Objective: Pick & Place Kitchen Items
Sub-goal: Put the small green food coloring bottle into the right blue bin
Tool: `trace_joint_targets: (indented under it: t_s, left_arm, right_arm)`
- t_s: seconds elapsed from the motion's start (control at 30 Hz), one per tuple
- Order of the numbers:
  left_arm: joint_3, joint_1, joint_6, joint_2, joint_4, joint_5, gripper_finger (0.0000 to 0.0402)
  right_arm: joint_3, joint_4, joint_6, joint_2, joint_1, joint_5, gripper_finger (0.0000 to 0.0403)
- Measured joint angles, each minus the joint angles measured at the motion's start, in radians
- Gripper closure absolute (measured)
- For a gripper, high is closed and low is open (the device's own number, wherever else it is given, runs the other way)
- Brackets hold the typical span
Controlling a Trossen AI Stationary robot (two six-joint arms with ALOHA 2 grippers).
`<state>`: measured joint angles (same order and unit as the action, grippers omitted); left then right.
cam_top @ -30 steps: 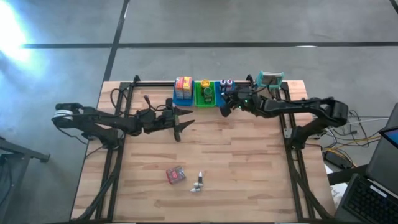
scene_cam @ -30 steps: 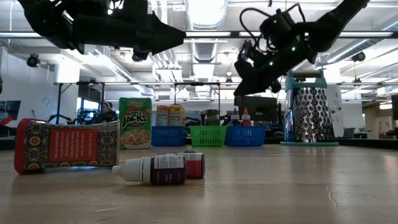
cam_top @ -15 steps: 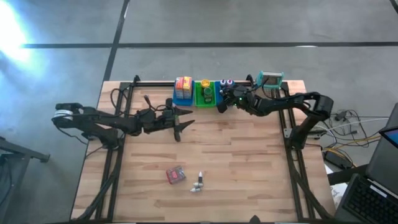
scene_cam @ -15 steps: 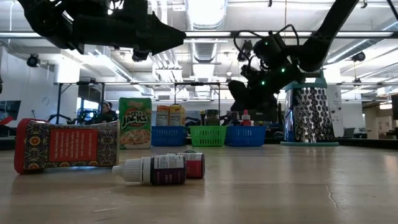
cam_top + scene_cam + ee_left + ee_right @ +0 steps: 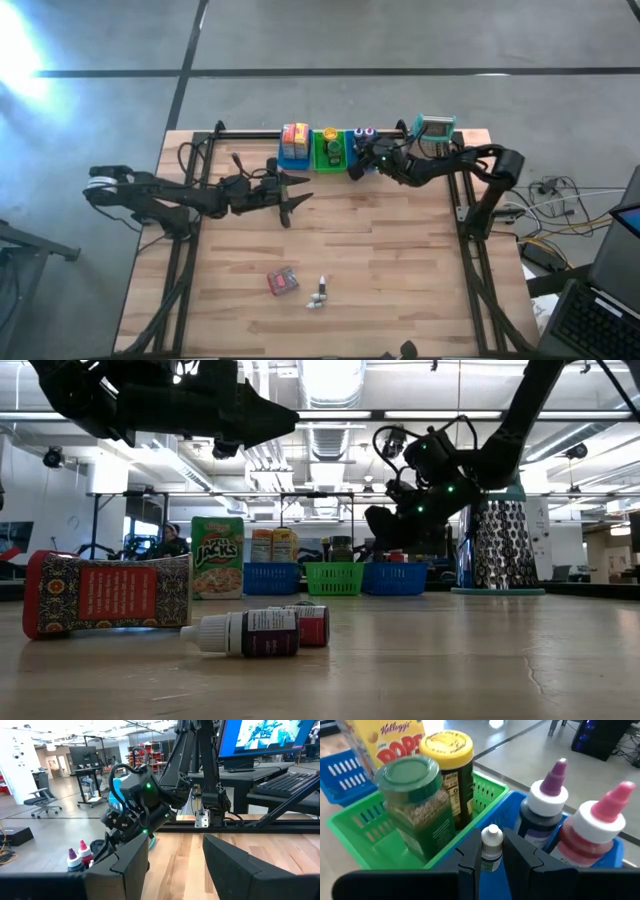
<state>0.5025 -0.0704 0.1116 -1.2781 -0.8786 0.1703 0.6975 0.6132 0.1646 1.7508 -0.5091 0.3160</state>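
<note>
**Q:** What is seen on the left half of the wooden table (image 5: 400,260)?

**A:** The left gripper (image 5: 297,194) is held above the boards near the middle, its fingers parted and nothing gripped between them. Nearer the front edge, a red patterned packet (image 5: 283,282) is laid flat, and a small white-capped bottle (image 5: 319,294) is lying on its side just beside it.

**Q:** And along the far edge?

**A:** Three bins are lined up side by side. A yellow-red cereal box (image 5: 295,136) is stood in the left blue bin (image 5: 291,157). Two jars, one green-lidded (image 5: 411,772) and one yellow-lidded (image 5: 446,744), are kept upright in the green bin (image 5: 350,832). In the right blue bin (image 5: 617,852), a purple-tipped bottle (image 5: 546,805) and a pink-tipped bottle (image 5: 600,827) are stood together.

**Q:** Where is the right gripper (image 5: 492,860)?

**A:** It is lowered at the near wall of the right blue bin, clamped on a small white-capped dropper bottle (image 5: 491,846), which is held upright. The metal grater (image 5: 497,545) is stood just right of the bins.
</note>
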Motion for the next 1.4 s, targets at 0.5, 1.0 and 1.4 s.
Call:
trace_joint_targets:
  t_s: [0.5, 1.0, 1.4]
  left_arm:
    - [0.000, 0.000, 0.000, 0.000, 0.000, 0.000, 0.0206]
    - [0.000, 0.000, 0.000, 0.000, 0.006, 0.000, 0.0206]
    - [0.000, 0.000, 0.000, 0.000, 0.005, 0.000, 0.0206]
  right_arm:
    - [0.040, 0.030, -0.011, 0.093, -0.007, -0.002, 0.0349]
    - [0.056, -0.014, -0.008, 0.113, -0.021, -0.011, 0.0349]
    - [0.056, -0.032, 0.013, 0.111, -0.040, -0.062, 0.0349]
